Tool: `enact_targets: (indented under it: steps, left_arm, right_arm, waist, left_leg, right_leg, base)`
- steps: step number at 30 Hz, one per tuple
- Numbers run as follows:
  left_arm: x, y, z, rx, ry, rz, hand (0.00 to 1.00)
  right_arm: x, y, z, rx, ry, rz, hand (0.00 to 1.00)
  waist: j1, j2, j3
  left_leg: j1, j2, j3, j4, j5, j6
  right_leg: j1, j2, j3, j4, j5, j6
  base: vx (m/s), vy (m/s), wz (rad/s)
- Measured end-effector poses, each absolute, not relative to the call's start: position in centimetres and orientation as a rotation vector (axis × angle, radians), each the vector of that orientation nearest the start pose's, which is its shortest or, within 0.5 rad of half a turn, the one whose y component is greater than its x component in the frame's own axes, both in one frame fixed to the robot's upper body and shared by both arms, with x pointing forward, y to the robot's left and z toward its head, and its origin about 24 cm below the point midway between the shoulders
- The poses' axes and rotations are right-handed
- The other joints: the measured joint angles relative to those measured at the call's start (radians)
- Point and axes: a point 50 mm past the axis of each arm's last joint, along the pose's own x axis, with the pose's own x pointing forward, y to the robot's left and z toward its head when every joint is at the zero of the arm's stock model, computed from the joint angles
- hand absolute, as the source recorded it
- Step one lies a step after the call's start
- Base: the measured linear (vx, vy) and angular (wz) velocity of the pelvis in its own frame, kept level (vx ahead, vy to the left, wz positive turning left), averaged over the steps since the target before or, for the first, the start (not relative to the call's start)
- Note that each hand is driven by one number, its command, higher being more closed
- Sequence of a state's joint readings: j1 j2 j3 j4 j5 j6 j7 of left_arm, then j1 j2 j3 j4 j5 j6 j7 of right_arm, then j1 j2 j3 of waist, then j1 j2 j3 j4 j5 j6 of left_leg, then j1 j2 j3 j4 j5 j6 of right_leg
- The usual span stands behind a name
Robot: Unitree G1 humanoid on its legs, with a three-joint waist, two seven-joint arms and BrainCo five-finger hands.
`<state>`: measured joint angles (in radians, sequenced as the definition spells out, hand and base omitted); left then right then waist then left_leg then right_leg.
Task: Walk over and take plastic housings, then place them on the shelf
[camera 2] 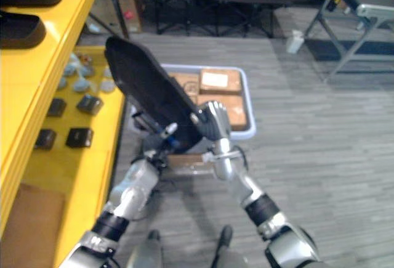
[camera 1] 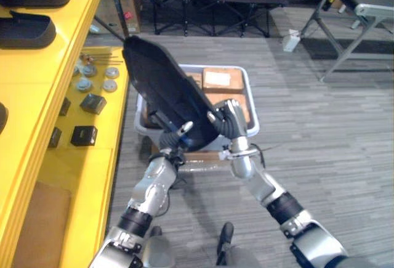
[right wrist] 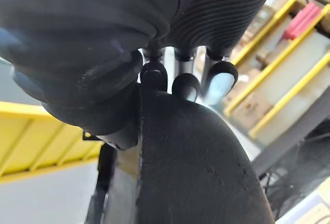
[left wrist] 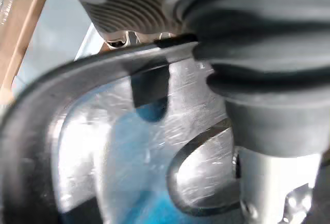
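In your left eye view, the black plastic housing [camera 1: 161, 86] is up off the floor, tilted, with its far end raised toward the left. It is held by the right hand. The left hand [camera 1: 180, 134] is open at its near lower edge. The right hand [camera 1: 228, 119] grips its right edge, close by the left. Beyond and below the housing, a pale crate [camera 1: 249, 92] sits on the grey floor [camera 1: 320, 138] with cardboard boxes [camera 1: 223, 80] inside. The yellow shelf [camera 1: 43, 83] stands at the left. More dark housings [camera 1: 24, 31] lie on its upper level and small parts [camera 1: 92, 103] on its lower one.

Your right eye view gives the same scene, with the housing's raised end near the shelf's front edge and both hands at its near end.

In your left wrist view, the housing's dark rim curves across, very close, with a glossy inner face behind it. A dark fingertip [left wrist: 149, 87] appears to hook over that rim, though the view is too close to be sure.

In your right wrist view, the fingers [right wrist: 186, 86] curl over the housing's edge, dark tips pressed against it.
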<state>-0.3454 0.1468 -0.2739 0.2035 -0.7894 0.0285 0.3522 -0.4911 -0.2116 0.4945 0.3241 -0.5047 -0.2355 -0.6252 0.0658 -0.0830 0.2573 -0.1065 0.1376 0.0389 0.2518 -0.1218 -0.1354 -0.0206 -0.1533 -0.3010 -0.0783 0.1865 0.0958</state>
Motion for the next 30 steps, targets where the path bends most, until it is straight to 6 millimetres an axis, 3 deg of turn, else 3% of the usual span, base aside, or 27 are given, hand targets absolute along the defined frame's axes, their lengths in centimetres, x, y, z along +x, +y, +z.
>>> enact_targets:
  steps: [11, 20, 21, 30]
  left_arm:
    - [31.2, 11.3, 6.7, -0.701, 0.134, 0.027, 1.00]
    - [31.1, 11.3, 7.0, -0.666, 0.079, 0.026, 1.00]
    - [31.1, 11.2, 7.1, -0.667, 0.074, 0.024, 1.00]
    - [30.1, 11.2, 7.6, -0.650, 0.012, 0.010, 1.00]
  right_arm:
    - [29.8, -6.2, 10.2, -0.628, -0.672, 0.023, 1.00]
    - [29.5, -5.8, 10.3, -0.596, -0.691, 0.003, 1.00]
    - [29.4, -5.8, 10.3, -0.593, -0.694, 0.002, 0.00]
    - [28.2, -6.0, 10.5, -0.497, -0.722, 0.013, 0.00]
  waist:
    - [0.001, 0.000, 0.000]
    - [-0.001, -0.002, -0.001]
    - [-0.001, -0.002, -0.001]
    - [-0.015, -0.004, -0.002]
  left_leg:
    - [0.000, 0.003, 0.000, 0.001, -0.001, -0.001]
    - [0.000, 0.007, 0.000, 0.001, -0.001, -0.002]
    - [0.000, 0.007, 0.000, 0.001, -0.001, -0.002]
    - [0.003, 0.007, 0.001, 0.000, -0.001, -0.002]
  right_leg:
    - [0.000, 0.002, 0.000, 0.000, 0.000, -0.001]
    - [0.000, 0.005, 0.001, -0.001, 0.001, -0.001]
    - [0.000, 0.005, 0.001, -0.001, 0.001, -0.001]
    - [0.004, 0.004, 0.001, -0.001, 0.002, -0.003]
  base:
    - [0.00, 0.000, 0.00]
    - [0.00, 0.000, 0.00]
    - [0.00, 0.000, 0.00]
    - [0.00, 0.000, 0.00]
